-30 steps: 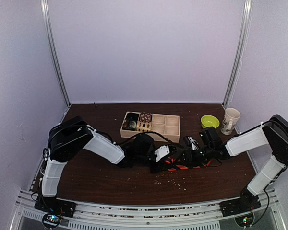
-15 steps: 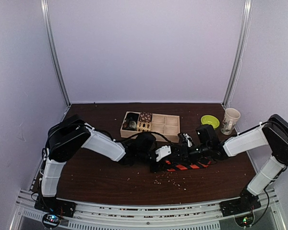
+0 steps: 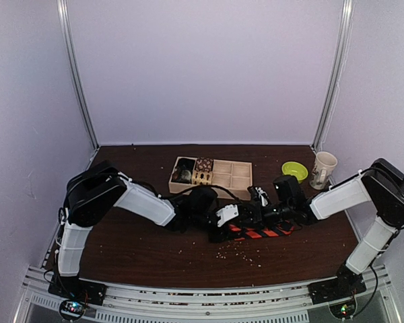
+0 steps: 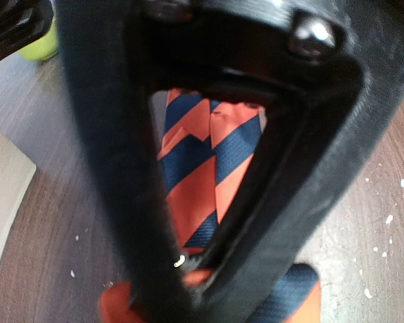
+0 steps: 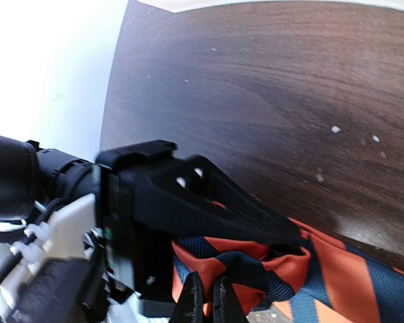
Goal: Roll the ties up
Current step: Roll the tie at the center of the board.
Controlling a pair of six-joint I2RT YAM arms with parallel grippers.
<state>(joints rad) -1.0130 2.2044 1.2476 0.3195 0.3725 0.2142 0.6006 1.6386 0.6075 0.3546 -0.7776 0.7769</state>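
Meeting right over the middle of the counter, both arms have their heads down on the tie. It lies flat along the near-centre stretch, its orange and dark stripes running out to the right. The left end of it is bunched up into a loose roll under the two grippers.

Look at the right gripper: its fingers are pressed tight together, and from its own camera they seem to be nipping a fold of fabric at the rolled end. The left gripper sits hard against that same bundle from the left. The black frame fills its camera, but its fingers stand about half open and aren't gripping any cloth.

So we're mid-roll, I'd say. One end is gathered and a good length is still stretched out flat. The wooden tray waits just beyond, on the far side, with a few small rolls already in its left compartments.

Next, I reckon the bundle needs another turn towards the right. One side has to pin the roll while the other takes a fresh hold, or that loose coil could spring open.
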